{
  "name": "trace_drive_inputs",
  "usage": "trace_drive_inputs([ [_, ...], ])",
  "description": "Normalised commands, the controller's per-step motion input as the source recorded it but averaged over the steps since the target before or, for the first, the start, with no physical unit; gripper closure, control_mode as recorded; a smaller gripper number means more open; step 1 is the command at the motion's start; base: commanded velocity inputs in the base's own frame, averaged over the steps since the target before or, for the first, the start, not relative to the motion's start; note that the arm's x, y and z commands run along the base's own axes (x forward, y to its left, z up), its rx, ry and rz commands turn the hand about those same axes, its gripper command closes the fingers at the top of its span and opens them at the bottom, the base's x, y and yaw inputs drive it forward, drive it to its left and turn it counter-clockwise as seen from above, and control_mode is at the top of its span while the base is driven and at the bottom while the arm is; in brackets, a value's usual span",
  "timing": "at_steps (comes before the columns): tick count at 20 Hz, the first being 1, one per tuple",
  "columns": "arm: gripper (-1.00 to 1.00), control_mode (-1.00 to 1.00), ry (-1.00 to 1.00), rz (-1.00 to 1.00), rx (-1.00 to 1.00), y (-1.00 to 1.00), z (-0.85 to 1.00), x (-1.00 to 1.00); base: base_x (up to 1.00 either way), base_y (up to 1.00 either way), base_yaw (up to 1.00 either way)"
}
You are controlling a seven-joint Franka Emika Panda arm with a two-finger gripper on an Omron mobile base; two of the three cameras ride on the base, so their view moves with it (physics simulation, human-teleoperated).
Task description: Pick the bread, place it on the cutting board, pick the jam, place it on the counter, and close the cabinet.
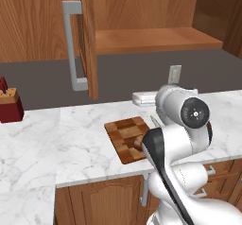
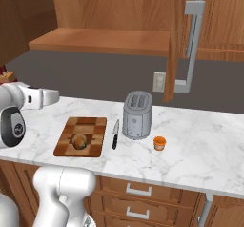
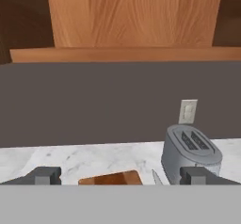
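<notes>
The bread [image 2: 79, 141] lies in the middle of the checkered cutting board [image 2: 80, 136]. In the left base view my arm covers most of the bread [image 1: 138, 142]. The orange jam [image 2: 159, 143] stands on the marble counter [image 2: 200, 140] just right of the toaster. The cabinet door [image 2: 173, 40] hangs open, and its shelf [image 2: 105, 41] is bare. My gripper [image 3: 120, 176] is open with nothing between its fingers. It hovers above the board's near side, well above the counter, facing the back wall.
A grey toaster [image 2: 137, 115] stands right of the board, with a knife [image 2: 115, 134] lying between them. A red knife block [image 1: 9, 107] sits far left on the counter. A wall outlet [image 2: 158, 81] is behind the toaster. Drawers [image 2: 139, 190] run below the counter.
</notes>
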Motion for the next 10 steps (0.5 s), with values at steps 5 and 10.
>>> trace_drive_inputs([
  [5, -1.00, -1.00, -0.11, 0.00, 0.00, 0.00, 0.29, -0.51, 0.00, 0.00, 0.00],
  [10, -1.00, -1.00, -0.09, 0.00, 0.00, 0.00, 0.16, -0.48, 0.00, 0.00, 0.00],
])
